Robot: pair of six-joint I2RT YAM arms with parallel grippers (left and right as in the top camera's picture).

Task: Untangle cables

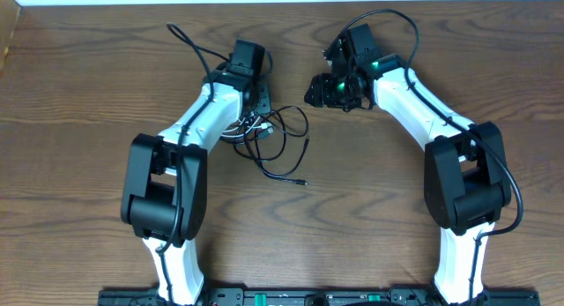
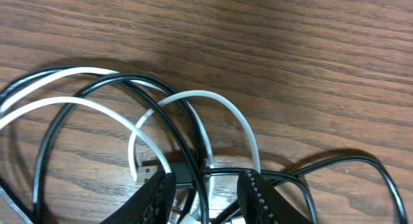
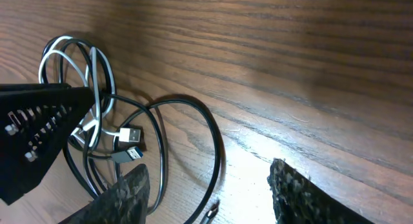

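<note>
Black cable [image 2: 122,77], white cable [image 2: 200,93] tangled, partly hidden, perhaps beneath left tool [image 2: 208,192]

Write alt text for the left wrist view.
A white cable and a black cable lie looped through each other on a wooden table. The left gripper sits low over the tangle, jaws apart, with strands of both cables between them.

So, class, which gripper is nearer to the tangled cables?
Left. The left gripper hangs right over the tangled cables, its open jaws straddling some strands. The right gripper sits off to one side over the table, touching no cable.
</note>
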